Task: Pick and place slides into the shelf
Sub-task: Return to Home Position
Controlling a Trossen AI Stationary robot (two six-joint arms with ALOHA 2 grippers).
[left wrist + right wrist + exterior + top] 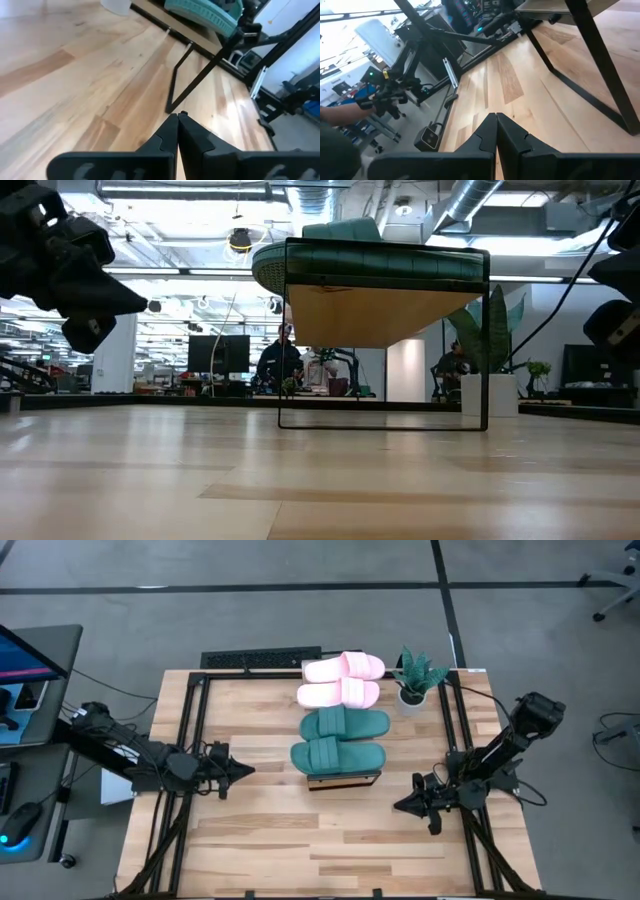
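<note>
Overhead view of a wood worktop (250, 840) with a narrow shelf (345, 779) at its middle.

Left of the shelf and well apart from it, the left pincer (243, 770) hangs low. Its two fingers are pressed together on nothing, and its tip points at the shelf.

All four slides (345, 724) lie on the shelf, side by side along its plank. The pink slides (340, 693) are at the far end and the teal slides (338, 754) at the near end. Some overhang the plank's long edges.

A potted plant (412, 685) stands just beside the shelf's far end, on its right.

Right of the shelf's near end, also well apart, the right pincer (405, 805) is closed and empty.

The placing looks finished. The likely risk is a knock to the thin black frame as either arm swings away. The overhanging slides rest loosely, so a jolt could tip one off the shelf.

Count: two pink slides, two teal slides, one shelf, one plant, two arms.
</note>
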